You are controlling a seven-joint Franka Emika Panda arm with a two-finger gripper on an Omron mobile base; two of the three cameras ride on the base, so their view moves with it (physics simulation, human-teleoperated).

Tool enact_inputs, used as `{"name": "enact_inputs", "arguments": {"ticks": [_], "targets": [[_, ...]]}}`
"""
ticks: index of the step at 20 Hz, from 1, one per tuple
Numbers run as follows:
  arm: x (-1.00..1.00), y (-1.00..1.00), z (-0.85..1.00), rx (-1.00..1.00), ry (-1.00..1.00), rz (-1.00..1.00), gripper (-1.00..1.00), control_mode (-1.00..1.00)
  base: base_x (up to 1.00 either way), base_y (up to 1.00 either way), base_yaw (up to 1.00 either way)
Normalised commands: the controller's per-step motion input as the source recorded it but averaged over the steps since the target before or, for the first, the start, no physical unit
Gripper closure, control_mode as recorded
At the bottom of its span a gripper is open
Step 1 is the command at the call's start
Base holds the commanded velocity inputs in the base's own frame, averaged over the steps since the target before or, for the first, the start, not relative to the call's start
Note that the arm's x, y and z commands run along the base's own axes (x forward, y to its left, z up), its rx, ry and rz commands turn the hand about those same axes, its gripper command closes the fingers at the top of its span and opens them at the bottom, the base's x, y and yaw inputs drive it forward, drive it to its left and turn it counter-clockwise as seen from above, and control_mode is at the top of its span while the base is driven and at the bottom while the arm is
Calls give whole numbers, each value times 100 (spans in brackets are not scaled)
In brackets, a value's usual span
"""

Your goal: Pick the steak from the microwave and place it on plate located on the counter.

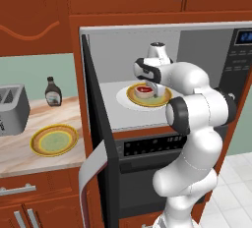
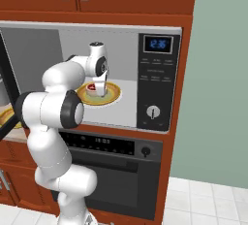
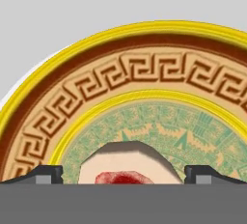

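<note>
The microwave [image 1: 123, 50] stands open, its dark door [image 1: 98, 138] swung out to the left. Inside, the steak [image 1: 144, 91] lies on a patterned dish ringed by a white disc [image 1: 165, 99]. My gripper [image 1: 156, 93] reaches into the cavity and hangs just over the steak [image 2: 91, 88]. In the hand view the gripper [image 3: 125, 177] is open. Its fingertips [image 3: 46, 174] stand either side of the steak [image 3: 123, 162] with a gap on each side. The plate [image 1: 54, 140], yellow-rimmed with a green centre, sits on the counter [image 1: 15, 156] at left.
A grey toaster [image 1: 12, 109] and a dark bottle [image 1: 52, 92] stand at the back of the counter. An oven [image 1: 147, 146] with a black control strip sits under the microwave. The microwave's control panel [image 2: 155, 83] is at the right. The open door stands between cavity and counter.
</note>
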Motion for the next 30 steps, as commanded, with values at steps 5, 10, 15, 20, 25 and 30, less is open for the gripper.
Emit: {"name": "enact_inputs", "arguments": {"ticks": [5,10,15,20,25,30], "targets": [[0,6,0,0,0,0,-100,-100,0,0,0],[0,0,0,0,0,0,-100,-100,0,0,0],[1,0,0,0,0,0,100,-100,0,0,0],[0,0,0,0,0,0,100,-100,0,0,0],[0,0,0,0,0,0,100,-100,0,0,0],[0,0,0,0,0,0,100,-100,0,0,0]]}}
